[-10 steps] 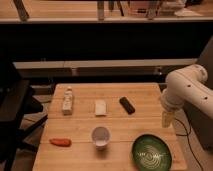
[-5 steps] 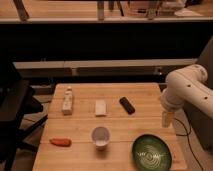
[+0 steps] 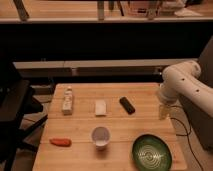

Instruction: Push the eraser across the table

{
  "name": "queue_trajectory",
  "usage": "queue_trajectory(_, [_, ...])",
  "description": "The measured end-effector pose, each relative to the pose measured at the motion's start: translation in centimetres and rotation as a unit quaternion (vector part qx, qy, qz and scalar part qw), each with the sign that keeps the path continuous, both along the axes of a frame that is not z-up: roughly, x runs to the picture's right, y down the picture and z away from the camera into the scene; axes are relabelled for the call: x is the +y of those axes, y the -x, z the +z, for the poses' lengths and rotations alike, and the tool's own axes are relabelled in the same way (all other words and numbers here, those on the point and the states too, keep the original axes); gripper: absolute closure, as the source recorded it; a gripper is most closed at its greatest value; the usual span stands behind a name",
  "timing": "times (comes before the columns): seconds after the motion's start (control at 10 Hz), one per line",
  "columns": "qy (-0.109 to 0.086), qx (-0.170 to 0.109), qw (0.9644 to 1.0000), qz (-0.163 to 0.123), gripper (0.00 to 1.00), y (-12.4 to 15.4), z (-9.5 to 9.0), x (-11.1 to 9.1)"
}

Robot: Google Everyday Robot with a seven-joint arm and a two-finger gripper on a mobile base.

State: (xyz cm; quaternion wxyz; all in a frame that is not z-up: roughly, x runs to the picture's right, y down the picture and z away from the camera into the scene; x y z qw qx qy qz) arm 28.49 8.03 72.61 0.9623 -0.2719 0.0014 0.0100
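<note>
The eraser [image 3: 127, 105] is a small black oblong block lying at an angle on the light wooden table [image 3: 85, 155], right of the middle and toward the far side. My gripper [image 3: 163, 113] hangs from the white arm [image 3: 181, 82] over the table's right edge, to the right of the eraser and apart from it.
A white flat block [image 3: 101, 107] lies left of the eraser. A small white bottle [image 3: 67, 101] lies on its side at the far left. A white cup [image 3: 100, 137] stands near the front middle, a green bowl [image 3: 152, 152] at the front right, an orange carrot-like object [image 3: 60, 142] at the front left.
</note>
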Motion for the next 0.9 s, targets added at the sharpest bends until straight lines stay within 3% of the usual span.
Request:
queue_trajectory(0.5, [-0.002, -0.017, 0.9998, -0.005, 0.2, 0.4, 3.5, -1.4])
queue_trajectory(0.9, [0.0, -0.023, 0.9997, -0.006, 0.2, 0.0, 5.4, -0.9])
